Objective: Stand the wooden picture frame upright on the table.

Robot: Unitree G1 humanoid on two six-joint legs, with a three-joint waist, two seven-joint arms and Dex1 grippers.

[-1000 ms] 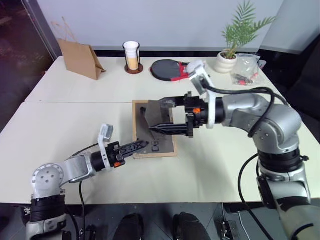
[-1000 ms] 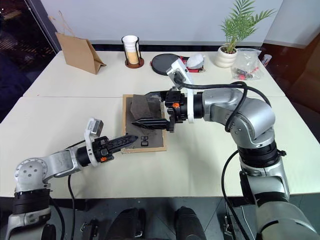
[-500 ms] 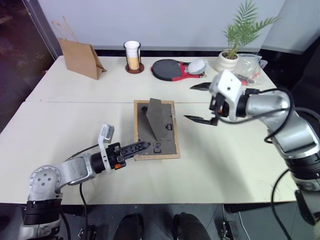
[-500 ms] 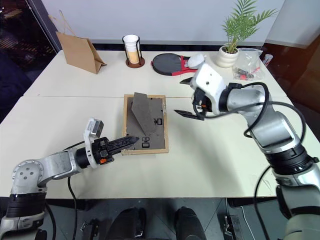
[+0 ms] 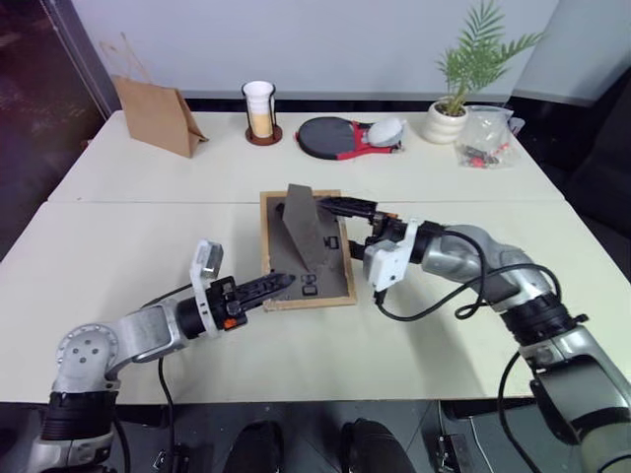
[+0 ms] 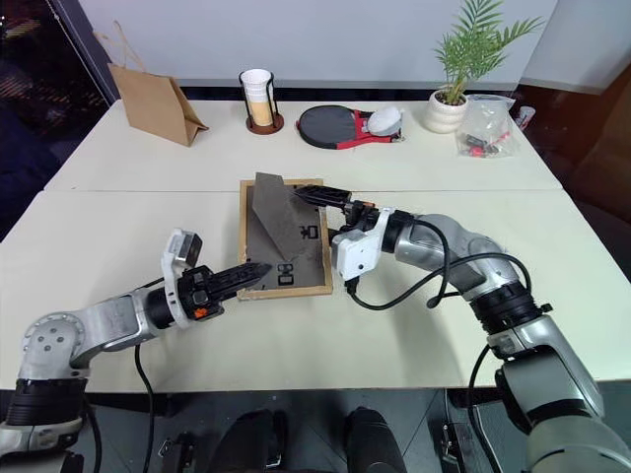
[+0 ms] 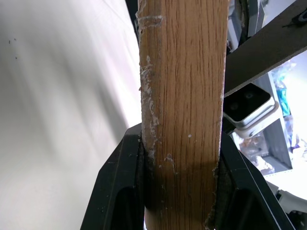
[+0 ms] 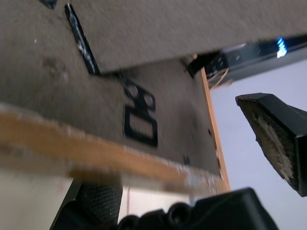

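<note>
The frame [image 5: 306,251] is held face down above the table's middle, grey back up, stand [image 5: 304,232] folded out. Left gripper [image 7: 180,191] is clamped on the frame's left edge, holding it up. Right gripper [image 5: 347,229], jaws spread wide, straddles the right side edge, probably to tip it up.

Even bright light, blurred wrist views

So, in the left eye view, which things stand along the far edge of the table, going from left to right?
Brown paper bag → cup in a black holder → table tennis paddle → potted plant → clear plastic bag.
</note>
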